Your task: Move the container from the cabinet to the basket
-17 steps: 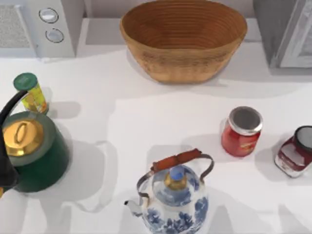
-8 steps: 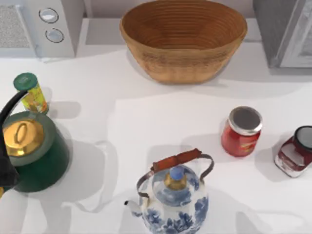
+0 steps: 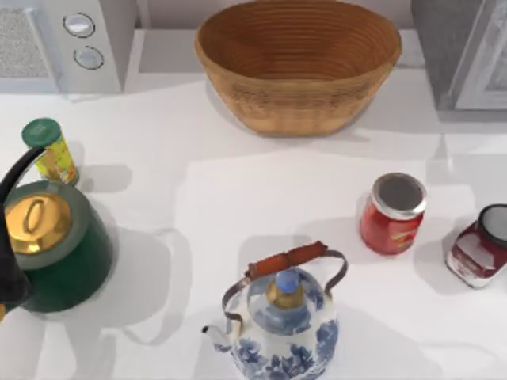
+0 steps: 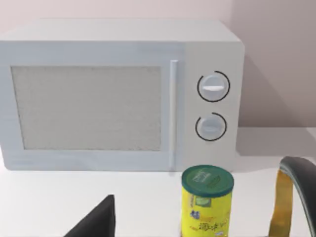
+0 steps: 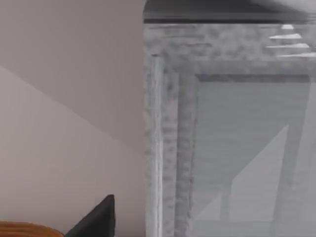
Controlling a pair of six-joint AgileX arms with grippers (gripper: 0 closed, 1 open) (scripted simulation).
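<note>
None of the task looks done. The container is nowhere on the open table, so I judge it to sit inside the cabinet (image 3: 467, 55), at about 2 o'clock of the table in the top view, behind the pale framed door (image 5: 247, 158), which looks shut. The basket (image 3: 298, 59) stands at 12 o'clock, just beside the cabinet, and its ribbed inside holds nothing. My judgement of what is left: open the door, reach in, take the can, carry it over to the basket and let it go.

The right gripper (image 5: 96, 219) is raised and pointed level at the cabinet's front, close to the door frame, with a sliver of the basket's rim at the edge of its wrist view. I cannot tell whether it is wide or narrow, and it holds nothing that I can make out.

The left gripper (image 4: 94, 222) is parked at about 9 o'clock, facing the white microwave (image 4: 123, 94) and the yellow can with a green cap (image 4: 206, 200). Its opening I cannot tell either.

On the table, well apart from the cabinet, stand a red jar (image 3: 393, 212) at 4 o'clock, a blue-and-white kettle (image 3: 285, 317) at 6 o'clock and a green kettle (image 3: 51, 245) at 8 o'clock
</note>
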